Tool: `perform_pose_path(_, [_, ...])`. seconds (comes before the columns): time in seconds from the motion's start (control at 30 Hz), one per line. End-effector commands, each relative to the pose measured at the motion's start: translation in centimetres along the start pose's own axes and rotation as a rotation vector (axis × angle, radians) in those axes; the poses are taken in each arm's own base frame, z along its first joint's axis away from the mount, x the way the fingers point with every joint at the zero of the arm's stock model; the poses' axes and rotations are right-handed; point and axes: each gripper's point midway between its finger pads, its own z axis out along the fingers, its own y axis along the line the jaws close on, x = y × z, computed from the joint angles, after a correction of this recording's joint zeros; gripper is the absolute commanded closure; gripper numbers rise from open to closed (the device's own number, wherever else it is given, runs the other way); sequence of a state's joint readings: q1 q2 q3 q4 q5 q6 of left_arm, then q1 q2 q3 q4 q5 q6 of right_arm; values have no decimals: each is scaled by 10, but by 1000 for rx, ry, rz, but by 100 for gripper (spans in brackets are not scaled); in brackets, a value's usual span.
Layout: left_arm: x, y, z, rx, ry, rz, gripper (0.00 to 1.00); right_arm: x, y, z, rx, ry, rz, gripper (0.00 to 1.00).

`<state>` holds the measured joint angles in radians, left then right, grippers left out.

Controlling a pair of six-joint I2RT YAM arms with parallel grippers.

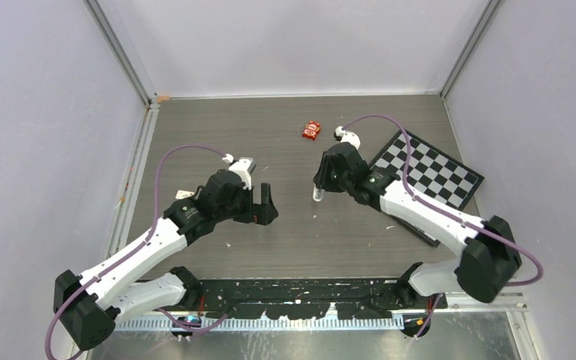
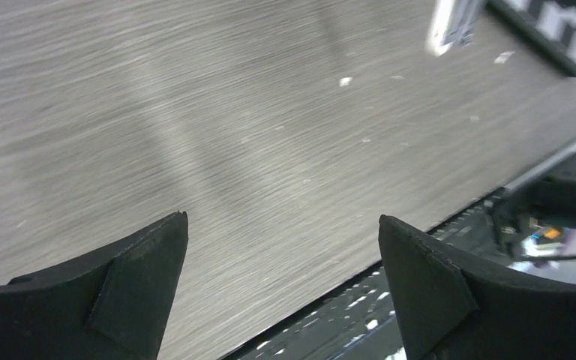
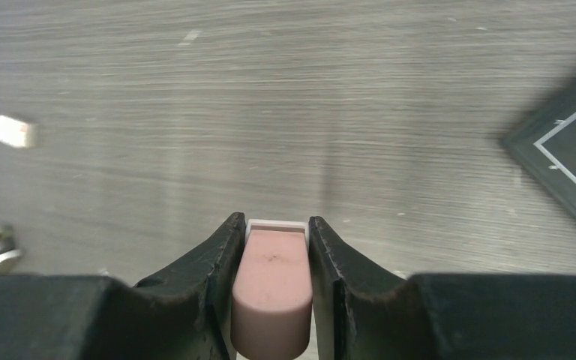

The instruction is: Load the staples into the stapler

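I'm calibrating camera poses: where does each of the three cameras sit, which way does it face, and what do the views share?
Top external: fixed above and behind the arms, looking down on the grey wood-grain table; both white-and-black arms show whole.
Left wrist: on the left arm, facing along the table; the open left gripper shows two black fingers.
Right wrist: on the right arm, facing the table; the right gripper shows, shut on a pink-and-white piece.
Shared: all three catch the black-and-white checkerboard board.
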<state>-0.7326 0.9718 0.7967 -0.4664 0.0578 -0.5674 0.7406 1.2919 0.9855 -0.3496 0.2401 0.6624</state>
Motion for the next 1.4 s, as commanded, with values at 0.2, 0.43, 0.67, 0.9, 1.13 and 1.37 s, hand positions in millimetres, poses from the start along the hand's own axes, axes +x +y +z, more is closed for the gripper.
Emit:
perform_pose_path(0.2, [15, 73, -26, -387, 7, -8, 0, 16, -64, 61, 232, 246, -125, 77])
perform_pose_path(0.43, [35, 73, -25, -386, 9, -197, 0, 30, -71, 86, 263, 304, -160, 77])
perform_pose_path(0.67, [45, 85, -33, -465, -6, -338, 0, 48, -77, 98, 273, 351, -142, 76])
perform_pose_path(0.9, [41, 109, -58, -620, -107, -444, 0, 57, -81, 101, 275, 369, -150, 64])
perform_pose_path(1.13, [28, 114, -73, -647, -192, -479, 0, 38, -76, 85, 272, 326, -150, 43])
perform_pose_path(1.37, [31, 120, -79, -704, -206, -552, 0, 21, -67, 46, 242, 293, -126, 31])
